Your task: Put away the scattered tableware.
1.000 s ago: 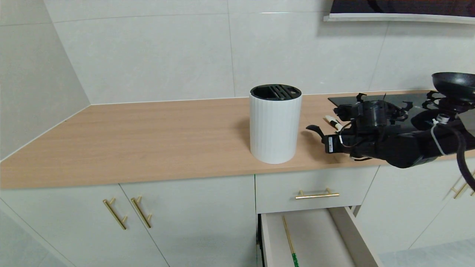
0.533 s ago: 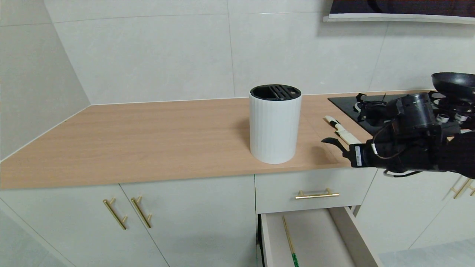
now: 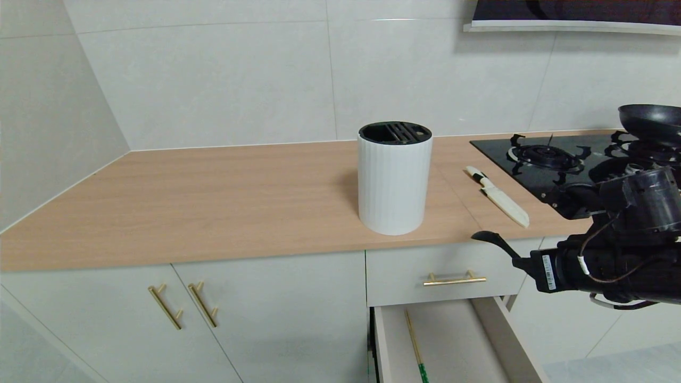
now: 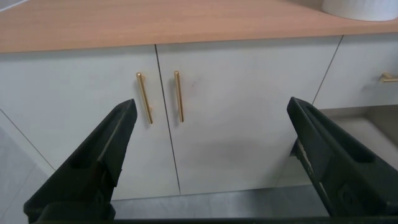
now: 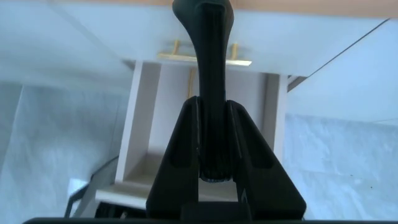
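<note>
A pale knife (image 3: 497,198) lies flat near the counter's (image 3: 213,202) front edge, right of the upright white ribbed holder (image 3: 393,186) with its black slotted top. Green-tipped wooden chopsticks (image 3: 414,340) lie in the open drawer (image 3: 457,340). A black utensil (image 3: 490,238) sits clamped in the right gripper (image 3: 524,261).

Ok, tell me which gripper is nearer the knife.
Right. The right gripper hangs just off the counter edge near the knife; the left gripper faces the cabinet doors, far off.

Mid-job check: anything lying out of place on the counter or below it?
Yes. A white knife lies loose on the countertop between the slotted holder and the hob, not in a slot. Below, the lower drawer stands pulled open with a chopstick lying in it.
</note>
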Available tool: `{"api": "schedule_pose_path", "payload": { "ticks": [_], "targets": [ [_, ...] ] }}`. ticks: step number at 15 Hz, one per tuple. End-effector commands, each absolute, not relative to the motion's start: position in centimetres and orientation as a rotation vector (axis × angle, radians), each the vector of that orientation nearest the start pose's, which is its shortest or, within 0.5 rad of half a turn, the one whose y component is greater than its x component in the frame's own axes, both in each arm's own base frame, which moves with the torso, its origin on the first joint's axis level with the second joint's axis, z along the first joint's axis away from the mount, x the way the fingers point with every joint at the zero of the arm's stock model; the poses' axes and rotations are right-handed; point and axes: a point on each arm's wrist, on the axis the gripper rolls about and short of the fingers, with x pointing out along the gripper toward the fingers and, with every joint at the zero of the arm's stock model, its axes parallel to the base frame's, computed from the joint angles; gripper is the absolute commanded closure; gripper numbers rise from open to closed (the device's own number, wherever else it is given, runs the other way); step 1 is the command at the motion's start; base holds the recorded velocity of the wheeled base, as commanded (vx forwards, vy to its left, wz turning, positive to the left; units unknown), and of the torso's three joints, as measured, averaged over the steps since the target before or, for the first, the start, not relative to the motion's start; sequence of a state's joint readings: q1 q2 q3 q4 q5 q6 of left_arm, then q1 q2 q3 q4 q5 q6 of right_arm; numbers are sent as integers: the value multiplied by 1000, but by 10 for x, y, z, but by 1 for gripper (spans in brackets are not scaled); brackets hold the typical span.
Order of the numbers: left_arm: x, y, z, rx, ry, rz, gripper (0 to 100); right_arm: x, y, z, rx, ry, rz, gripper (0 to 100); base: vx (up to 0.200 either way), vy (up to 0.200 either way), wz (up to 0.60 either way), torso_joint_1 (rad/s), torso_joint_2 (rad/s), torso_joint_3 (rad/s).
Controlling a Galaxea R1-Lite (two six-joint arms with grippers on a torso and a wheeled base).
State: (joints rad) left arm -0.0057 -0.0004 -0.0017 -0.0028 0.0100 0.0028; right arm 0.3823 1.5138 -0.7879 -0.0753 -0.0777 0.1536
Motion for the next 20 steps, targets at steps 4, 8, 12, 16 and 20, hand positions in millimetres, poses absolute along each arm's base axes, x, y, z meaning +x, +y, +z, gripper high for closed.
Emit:
{"api": "schedule_pose_path", "payload": {
  "ticks": [4, 8, 12, 16, 20],
  "targets": [
    [-23, 0, 76, 3, -5, 5, 0, 229, 93, 170, -12, 686, 250, 100, 0, 0, 0, 0, 0, 0],
    [-23, 0, 76, 3, -3, 5, 0, 231, 93, 166, -16, 700, 248, 100, 0, 0, 0, 0, 0, 0],
    [-23, 0, 76, 3, -3, 5, 0, 233, 95, 163, -20, 714, 248, 100, 0, 0, 0, -19, 38, 25],
    [-23, 0, 76, 3, -5, 5, 0, 234, 95, 161, -22, 721, 247, 100, 0, 0, 0, -165, 403, 231],
    [-23, 0, 76, 3, -3, 5, 0, 236, 96, 158, -25, 733, 245, 100, 0, 0, 0, -190, 482, 286]
  ]
}}
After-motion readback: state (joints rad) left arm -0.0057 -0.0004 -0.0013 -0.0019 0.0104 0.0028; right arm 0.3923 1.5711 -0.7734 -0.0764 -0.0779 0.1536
